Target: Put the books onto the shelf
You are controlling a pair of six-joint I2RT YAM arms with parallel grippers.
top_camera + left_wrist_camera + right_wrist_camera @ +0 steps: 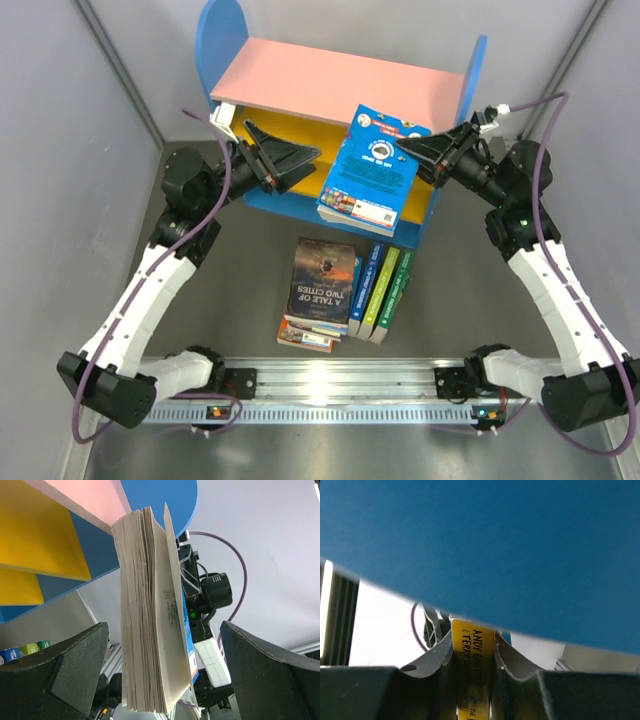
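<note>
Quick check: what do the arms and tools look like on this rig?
The left arm and right arm share white links, black joints and a purple cable each. The left tool and right tool have black, wedge-shaped fingers with a grainy surface.

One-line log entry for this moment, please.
right gripper: shut on blue book | left gripper: open, empty | blue book: before shelf, unshelved | other books: tabletop
</note>
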